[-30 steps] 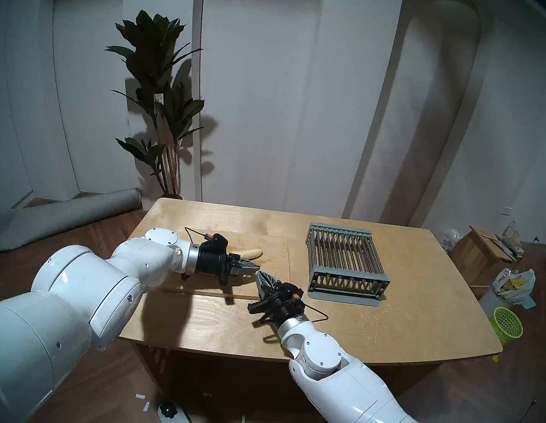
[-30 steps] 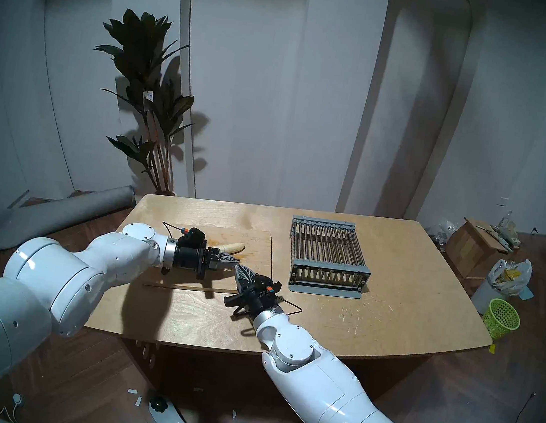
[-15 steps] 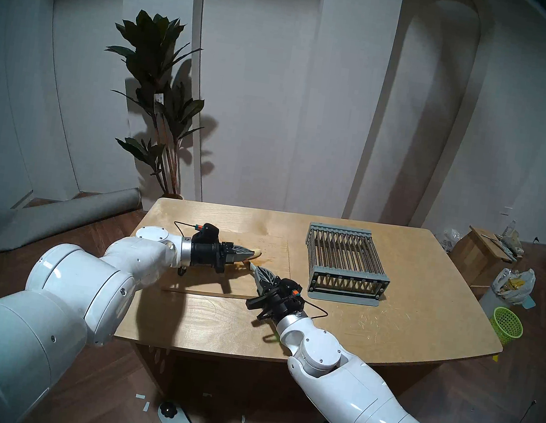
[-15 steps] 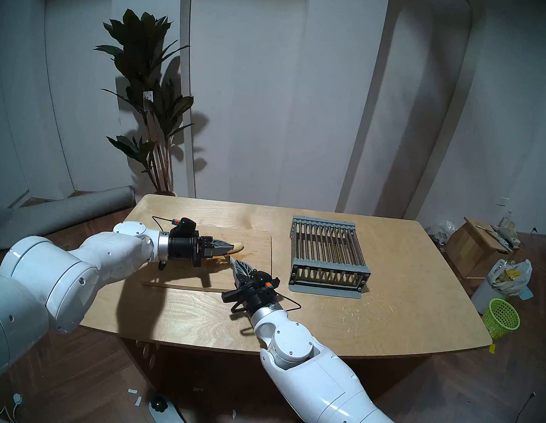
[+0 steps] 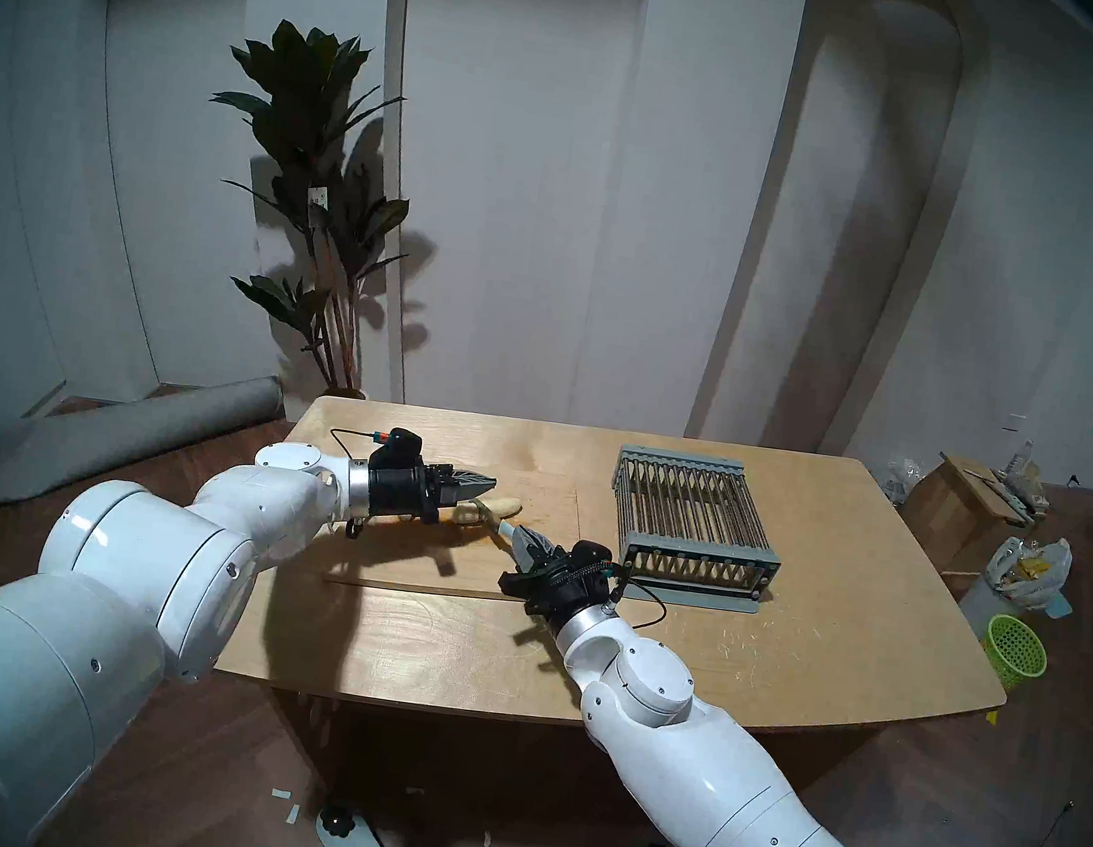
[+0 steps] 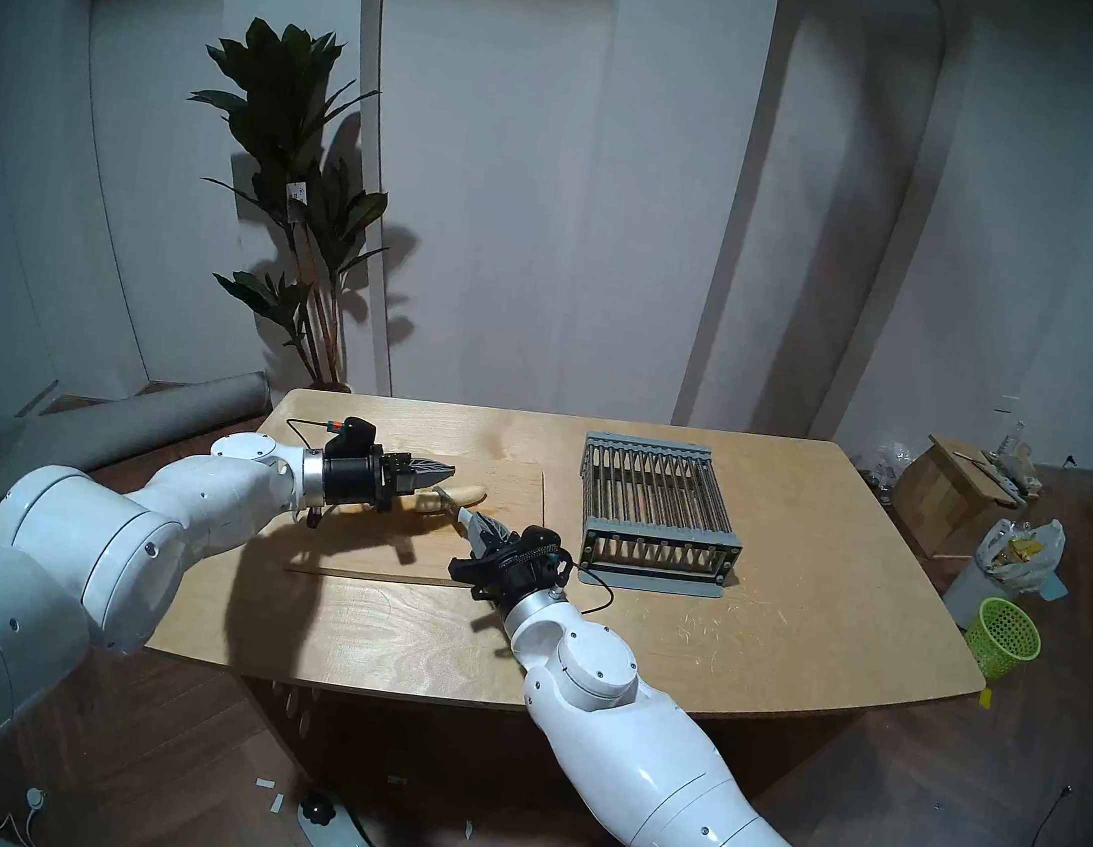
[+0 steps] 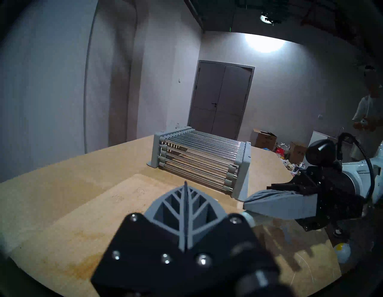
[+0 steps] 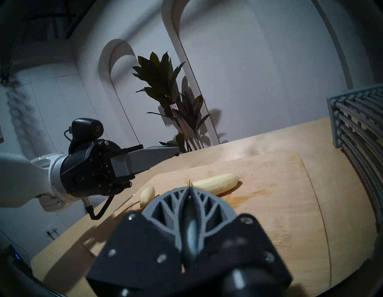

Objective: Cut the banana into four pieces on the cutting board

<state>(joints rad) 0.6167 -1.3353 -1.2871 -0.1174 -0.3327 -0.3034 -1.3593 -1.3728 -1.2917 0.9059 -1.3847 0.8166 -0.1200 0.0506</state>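
Right wrist view: banana (image 8: 215, 183) on the cutting board (image 8: 279, 199), one short chunk (image 8: 147, 196) cut off and lying apart. Right gripper (image 8: 189, 190) sits just in front, fingers clamped on what looks like a knife, its blade mostly hidden. Left gripper (image 5: 486, 482) hovers above the banana's left part, fingers pressed together, holding nothing. Board lies on the counter (image 5: 777, 655).

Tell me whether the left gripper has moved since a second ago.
Yes. In the head view the left gripper has shifted left and away from the cutting board's near edge, now above the banana.
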